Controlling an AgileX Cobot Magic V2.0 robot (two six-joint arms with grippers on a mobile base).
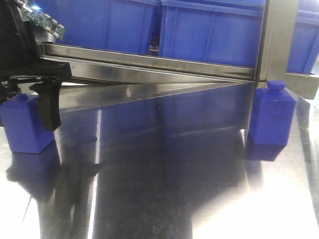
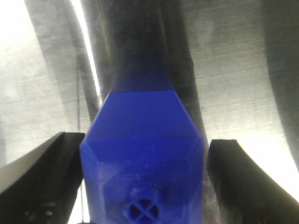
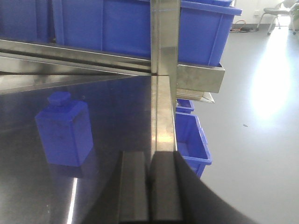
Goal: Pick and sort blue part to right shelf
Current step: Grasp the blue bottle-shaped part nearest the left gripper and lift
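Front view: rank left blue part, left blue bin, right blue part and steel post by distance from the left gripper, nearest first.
1. Left blue part: far left, between the fingers of the left gripper.
2. Left blue bin: on the shelf, above and behind.
3. Right blue part and steel post: far right, too close to call.

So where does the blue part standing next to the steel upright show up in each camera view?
Exterior front: the blue part stands at the right, at the foot of the steel upright.
Left wrist: not in it; the other blue part fills that picture.
Right wrist: left of centre, to the left of the upright.
Shared landmark: the steel upright, seen in the front and right wrist views.
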